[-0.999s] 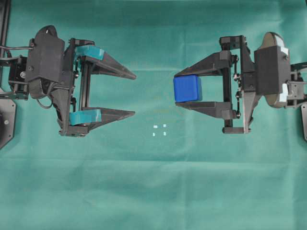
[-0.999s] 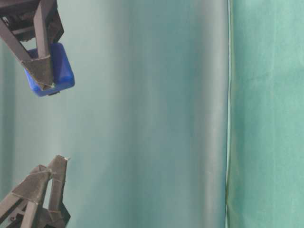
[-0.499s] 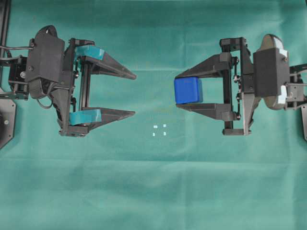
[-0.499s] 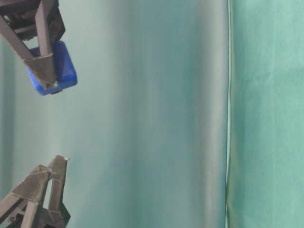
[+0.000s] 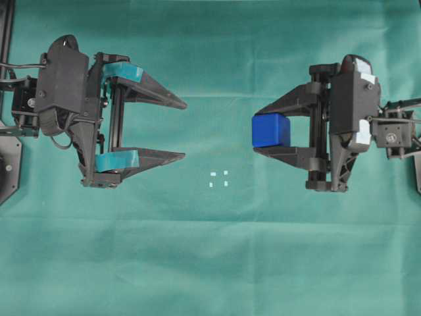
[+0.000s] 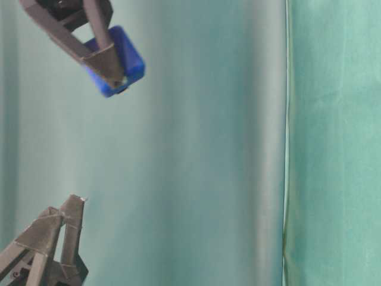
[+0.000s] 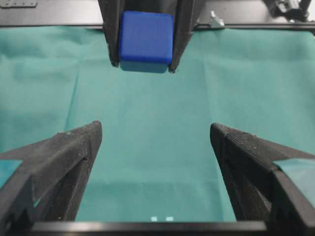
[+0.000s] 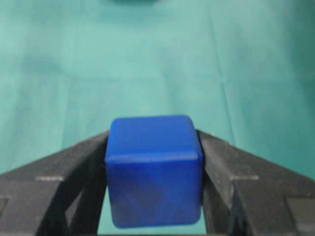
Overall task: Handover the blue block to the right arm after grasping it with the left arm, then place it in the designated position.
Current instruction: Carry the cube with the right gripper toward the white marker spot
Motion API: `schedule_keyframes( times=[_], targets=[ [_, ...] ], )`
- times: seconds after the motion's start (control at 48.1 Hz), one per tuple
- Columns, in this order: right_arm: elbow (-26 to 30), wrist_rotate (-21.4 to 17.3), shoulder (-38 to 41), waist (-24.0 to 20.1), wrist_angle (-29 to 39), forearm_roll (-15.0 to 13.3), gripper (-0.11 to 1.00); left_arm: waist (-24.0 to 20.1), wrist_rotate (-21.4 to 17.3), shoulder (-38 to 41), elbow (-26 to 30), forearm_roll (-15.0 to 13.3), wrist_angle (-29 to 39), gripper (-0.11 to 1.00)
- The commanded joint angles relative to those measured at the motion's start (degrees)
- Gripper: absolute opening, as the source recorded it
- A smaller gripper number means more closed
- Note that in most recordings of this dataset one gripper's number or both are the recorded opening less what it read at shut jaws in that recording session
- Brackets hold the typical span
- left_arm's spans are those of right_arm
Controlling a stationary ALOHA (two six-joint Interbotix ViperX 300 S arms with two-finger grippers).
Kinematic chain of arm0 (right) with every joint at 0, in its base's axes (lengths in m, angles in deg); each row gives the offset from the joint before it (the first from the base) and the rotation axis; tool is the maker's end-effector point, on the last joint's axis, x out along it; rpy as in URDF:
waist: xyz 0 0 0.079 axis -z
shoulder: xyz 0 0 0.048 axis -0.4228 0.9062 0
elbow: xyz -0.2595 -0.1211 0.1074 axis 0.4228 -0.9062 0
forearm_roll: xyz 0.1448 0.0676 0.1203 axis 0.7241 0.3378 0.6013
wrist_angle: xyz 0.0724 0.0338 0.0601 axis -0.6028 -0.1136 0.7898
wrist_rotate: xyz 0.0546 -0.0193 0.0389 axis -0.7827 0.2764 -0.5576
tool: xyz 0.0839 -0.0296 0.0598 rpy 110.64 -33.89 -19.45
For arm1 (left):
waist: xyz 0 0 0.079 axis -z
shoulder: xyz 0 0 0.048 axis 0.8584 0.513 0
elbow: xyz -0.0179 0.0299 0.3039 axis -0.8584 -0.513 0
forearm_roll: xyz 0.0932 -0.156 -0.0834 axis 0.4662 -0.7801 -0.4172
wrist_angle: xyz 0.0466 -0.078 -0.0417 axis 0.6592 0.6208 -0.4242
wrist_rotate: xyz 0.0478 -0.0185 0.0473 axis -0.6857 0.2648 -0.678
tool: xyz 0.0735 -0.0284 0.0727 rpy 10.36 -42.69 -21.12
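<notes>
My right gripper (image 5: 256, 131) is shut on the blue block (image 5: 270, 130) at its fingertips and holds it above the green cloth, right of centre. The right wrist view has the block (image 8: 153, 169) clamped between the plain black fingers (image 8: 74, 167). The left gripper (image 5: 185, 130), with teal-taped fingers, stands wide open and holds nothing, well to the left of the block. From the left wrist view the block (image 7: 146, 42) hangs ahead, beyond the left gripper (image 7: 155, 127). The designated position (image 5: 219, 178), tiny white marks, lies on the cloth between the two grippers, below their line. The block (image 6: 116, 59) also shows in the table-level view.
Green cloth covers the table. A black frame rail (image 5: 6, 33) runs down the far left edge, and a dark rail (image 7: 59, 12) crosses behind the right arm. A vertical cloth seam (image 6: 286, 143) shows in the table-level view.
The right gripper has drawn back to the right with the block, away from the left gripper, and has tilted. The left gripper has stayed still and open.
</notes>
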Motion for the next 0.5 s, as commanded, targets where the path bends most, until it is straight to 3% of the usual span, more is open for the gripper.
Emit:
schedule_keyframes(
  times=[0.0,0.479],
  targets=[
    [0.7,-0.1,-1.1,-0.4,0.4,0.4,0.51,-0.2,-0.1,-0.3,1.4,0.0,-0.4,1.00],
    [0.5,-0.1,4.3,-0.4,-2.1,0.7,0.51,-0.2,-0.1,-0.2,1.5,0.0,-0.4,1.00]
  ],
)
